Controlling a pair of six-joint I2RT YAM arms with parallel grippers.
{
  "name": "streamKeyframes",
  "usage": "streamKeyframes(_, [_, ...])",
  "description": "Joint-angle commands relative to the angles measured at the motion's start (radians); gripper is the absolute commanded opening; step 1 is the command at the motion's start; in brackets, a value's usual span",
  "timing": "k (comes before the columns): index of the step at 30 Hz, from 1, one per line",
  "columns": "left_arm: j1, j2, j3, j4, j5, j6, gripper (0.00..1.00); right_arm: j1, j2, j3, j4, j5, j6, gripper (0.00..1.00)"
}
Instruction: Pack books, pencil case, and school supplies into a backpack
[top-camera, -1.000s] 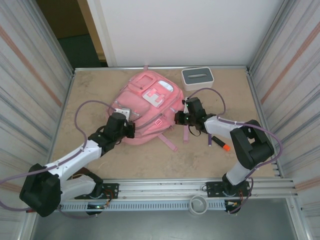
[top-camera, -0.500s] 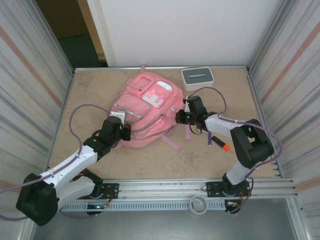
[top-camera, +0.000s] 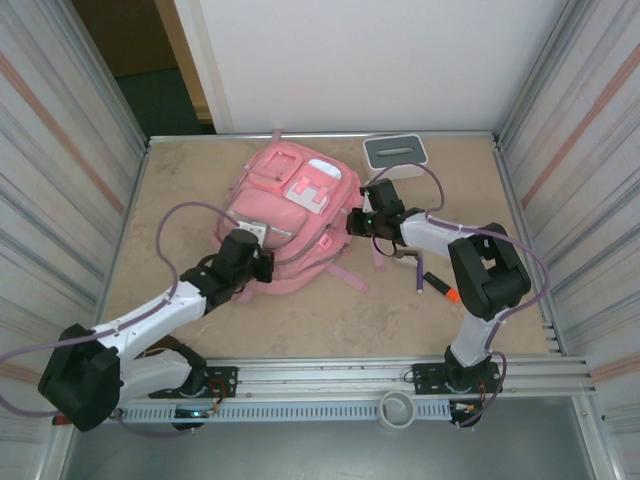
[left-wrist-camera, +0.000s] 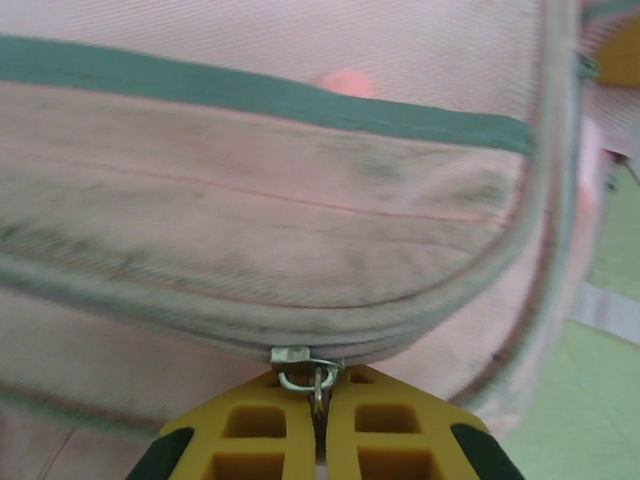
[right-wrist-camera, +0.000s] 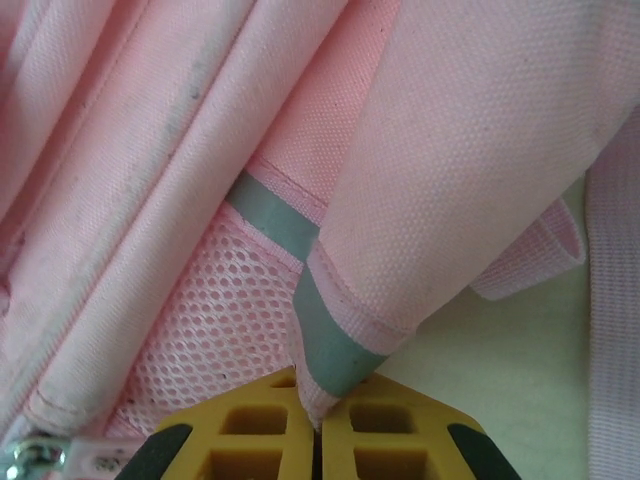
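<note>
On the beige table (top-camera: 180, 190), the backpack (top-camera: 295, 215) is lying at 11 o'clock. We are clamping its zip pull (left-wrist-camera: 300, 362) in the closed left gripper (left-wrist-camera: 320, 415) and its fabric in the closed right gripper (right-wrist-camera: 314, 425). The marker (top-camera: 440, 286) at 4 o'clock is waiting unpacked.

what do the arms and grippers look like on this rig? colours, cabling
Both alike. Left arm and right arm: white links, chunky black joint housings, a lilac cable looping loosely alongside each. Left gripper and right gripper: yellow fingers with square recesses and black outer edges.
</note>
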Motion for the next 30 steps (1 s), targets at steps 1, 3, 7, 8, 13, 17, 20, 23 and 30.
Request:
streamKeyframes(1, [-0.067, 0.060, 0.075, 0.087, 0.021, 0.016, 0.00, 0.016, 0.052, 0.122, 0.013, -0.024, -0.031, 0.11])
streamKeyframes(3, [-0.104, 0.122, 0.124, 0.100, 0.030, 0.023, 0.00, 0.013, 0.082, 0.186, -0.023, -0.039, -0.043, 0.18])
streamKeyframes(7, [-0.159, 0.224, 0.222, 0.091, 0.040, 0.047, 0.00, 0.004, 0.070, 0.250, -0.100, -0.016, -0.075, 0.35])
streamKeyframes(8, [-0.167, 0.238, 0.241, 0.083, 0.039, 0.052, 0.00, -0.001, 0.047, 0.237, -0.111, 0.006, -0.081, 0.40])
streamKeyframes(13, [-0.171, 0.225, 0.231, 0.085, 0.006, 0.058, 0.00, -0.012, -0.113, 0.062, -0.078, 0.024, -0.024, 0.57])
streamKeyframes(17, [-0.169, 0.194, 0.215, 0.085, -0.014, 0.063, 0.00, 0.025, -0.184, -0.093, -0.011, 0.001, 0.054, 0.68])
streamKeyframes(20, [-0.169, 0.178, 0.209, 0.080, -0.018, 0.065, 0.00, 0.057, -0.207, -0.160, 0.016, 0.034, 0.084, 0.70])
streamKeyframes(23, [-0.169, 0.168, 0.199, 0.073, -0.029, 0.068, 0.00, 0.085, -0.196, -0.194, 0.083, -0.008, 0.127, 0.70])
streamKeyframes(30, [-0.169, 0.143, 0.170, 0.068, -0.059, 0.066, 0.00, 0.170, -0.149, -0.165, 0.132, -0.023, 0.130, 0.67])
